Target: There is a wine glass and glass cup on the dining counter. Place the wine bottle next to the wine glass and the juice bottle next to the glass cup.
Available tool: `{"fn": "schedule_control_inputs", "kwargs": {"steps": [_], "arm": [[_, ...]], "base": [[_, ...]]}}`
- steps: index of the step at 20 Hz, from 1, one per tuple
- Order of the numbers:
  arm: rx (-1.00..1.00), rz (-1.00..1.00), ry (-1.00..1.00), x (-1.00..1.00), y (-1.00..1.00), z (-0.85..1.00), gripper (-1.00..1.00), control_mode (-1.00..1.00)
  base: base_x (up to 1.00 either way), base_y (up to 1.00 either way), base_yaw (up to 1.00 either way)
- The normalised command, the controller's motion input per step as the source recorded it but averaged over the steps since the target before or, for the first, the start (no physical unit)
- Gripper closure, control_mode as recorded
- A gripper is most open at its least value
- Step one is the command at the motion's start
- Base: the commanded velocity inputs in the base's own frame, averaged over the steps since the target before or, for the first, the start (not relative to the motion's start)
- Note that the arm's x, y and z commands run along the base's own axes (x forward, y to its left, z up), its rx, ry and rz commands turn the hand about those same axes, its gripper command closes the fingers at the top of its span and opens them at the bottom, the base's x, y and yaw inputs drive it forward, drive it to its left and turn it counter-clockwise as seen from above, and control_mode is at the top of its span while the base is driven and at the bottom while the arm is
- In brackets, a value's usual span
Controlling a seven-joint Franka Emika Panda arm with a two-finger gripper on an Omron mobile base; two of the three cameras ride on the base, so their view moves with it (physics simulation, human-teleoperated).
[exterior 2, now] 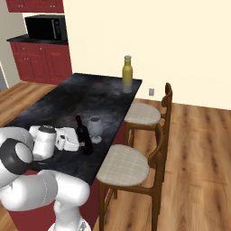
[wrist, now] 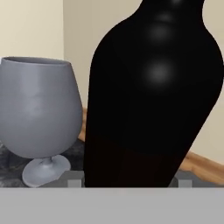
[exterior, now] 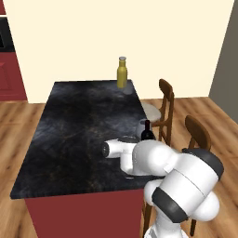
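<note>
We are in a home kitchen. We see red cabinets (exterior 2: 43, 61), a black microwave (exterior 2: 45, 28), and wooden stools (exterior 2: 144, 115) along a marbled island desk (exterior 2: 67, 108).

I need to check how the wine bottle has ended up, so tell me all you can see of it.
The wine bottle is slim, very dark, almost black and glossy like glass, with a narrow neck above a broad shoulder. It is tilted near the stool-side edge of the dining counter, close beside the grey wine glass, apart from it as far as the hand view shows. The pincer is shut on its lower body.
</note>
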Motion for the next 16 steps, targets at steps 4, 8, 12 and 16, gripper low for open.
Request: {"fn": "schedule_control_inputs", "kwargs": {"steps": [4,8,12,16], "arm": [[0.06,0.0,0.0,-0.05,0.0,-0.15,1.0,-1.0],[0.08,0.0,0.0,-0.02,0.0,-0.14,1.0,-1.0],[0.06,0.0,-0.01,-0.02,0.0,-0.14,-1.0,-1.0],[0.01,0.0,-0.03,-0.05,0.0,-0.13,-1.0,-1.0]], "base": [[0.0,0.0,0.0],[0.0,0.0,0.0],[0.0,0.0,0.0],[0.0,0.0,0.0]]}}
